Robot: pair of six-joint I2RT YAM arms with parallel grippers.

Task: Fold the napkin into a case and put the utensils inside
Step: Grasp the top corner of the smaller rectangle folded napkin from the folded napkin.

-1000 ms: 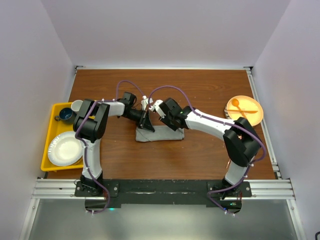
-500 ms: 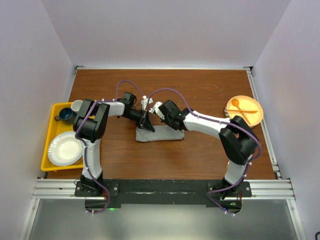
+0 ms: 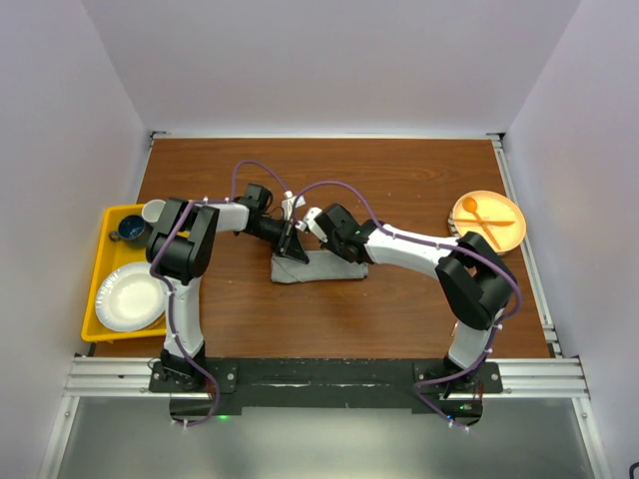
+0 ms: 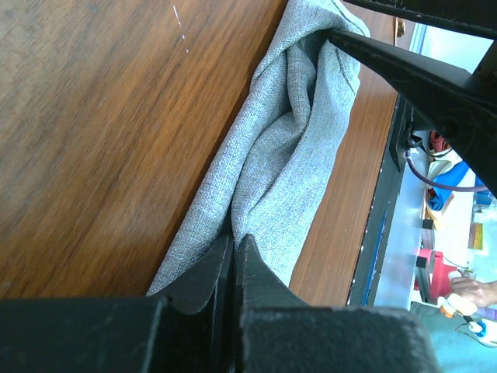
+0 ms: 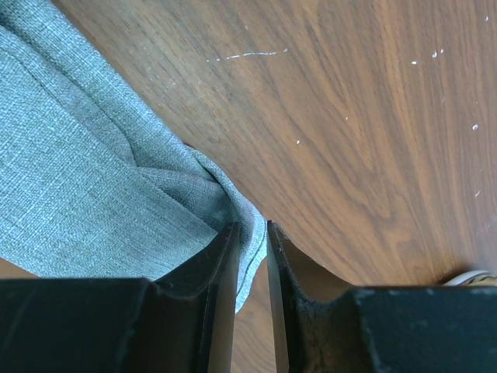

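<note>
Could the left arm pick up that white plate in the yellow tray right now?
Probably not straight away: the left gripper is shut on the napkin. The white plate lies uncovered on its side, though.

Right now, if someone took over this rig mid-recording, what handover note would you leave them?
Left end effector: shut on the napkin, pinching its edge.
Right end effector: part open at a corner fold of the napkin.
Napkin: a folded, bunched strip in the middle of the table.
Done: first folds.
Left: flatten it into a case, then put the utensils inside; they are on the orange plate.
</note>
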